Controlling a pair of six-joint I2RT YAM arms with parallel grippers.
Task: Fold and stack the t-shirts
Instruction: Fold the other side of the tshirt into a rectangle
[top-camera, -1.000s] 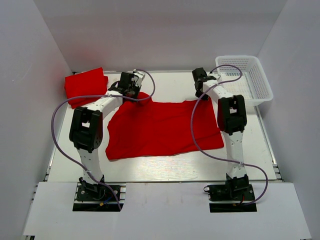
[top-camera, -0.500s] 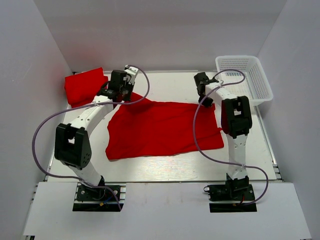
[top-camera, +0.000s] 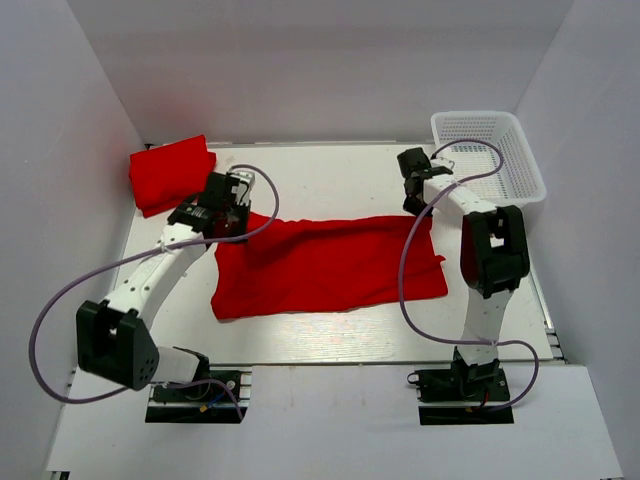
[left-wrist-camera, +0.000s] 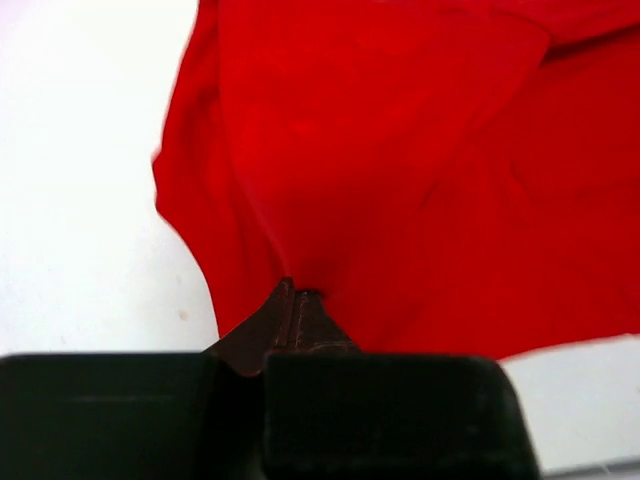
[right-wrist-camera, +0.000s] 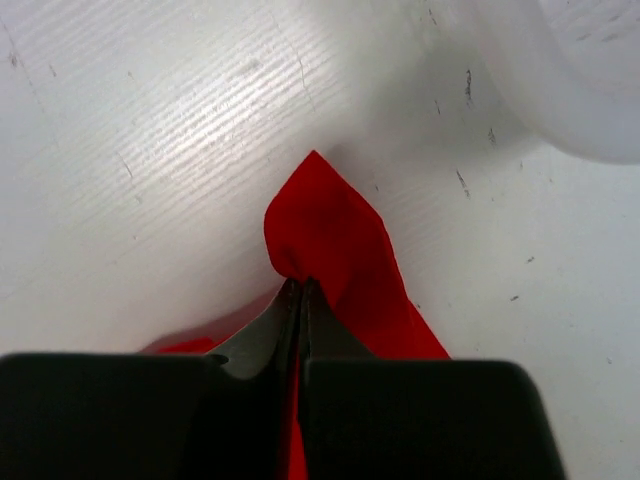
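T-shirt (top-camera: 330, 265) edge nearer now, within left gripper (left-wrist-camera: 295, 302) and right gripper (right-wrist-camera: 302, 292).

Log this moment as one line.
left hand: shut on spread t-shirt, far-left corner | right hand: shut on far-right corner | folded t-shirt: far left, untouched

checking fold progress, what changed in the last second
The left gripper and right gripper, jaws shut on the far corners of the spread t-shirt, pulled its far edge toward the near side; the left moved farther. The folded t-shirt and basket stayed put.
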